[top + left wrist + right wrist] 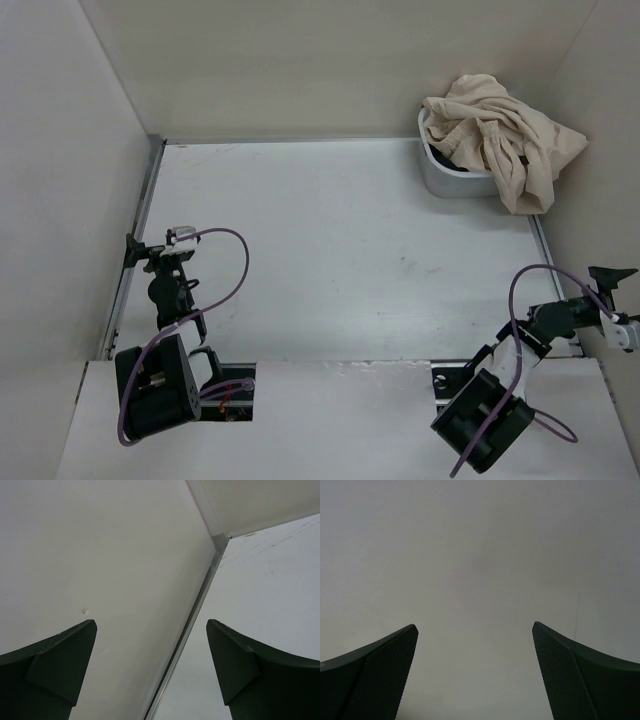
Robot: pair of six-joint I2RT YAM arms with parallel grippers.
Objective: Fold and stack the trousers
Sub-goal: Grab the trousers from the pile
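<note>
The left gripper (150, 621) stands wide open with nothing between its dark fingers (60, 650) and touches nothing; its wrist camera looks across the gap at the left wall (100, 545) and the metal strip (200, 600) that runs along the left edge of the table (330, 250). From above, that arm sits at the near left corner, its tip hanging over the left edge. The right gripper (474, 625) is spread just as wide and is also empty, its mesh-textured fingers (570, 670) facing a plain pale surface. Seen from above, it hangs at the table's right edge, near the near right corner. The trousers (500, 135) are a crumpled beige heap at the far right corner, piled in and spilling over a small grey bin (440, 182), well apart from both arms.
</note>
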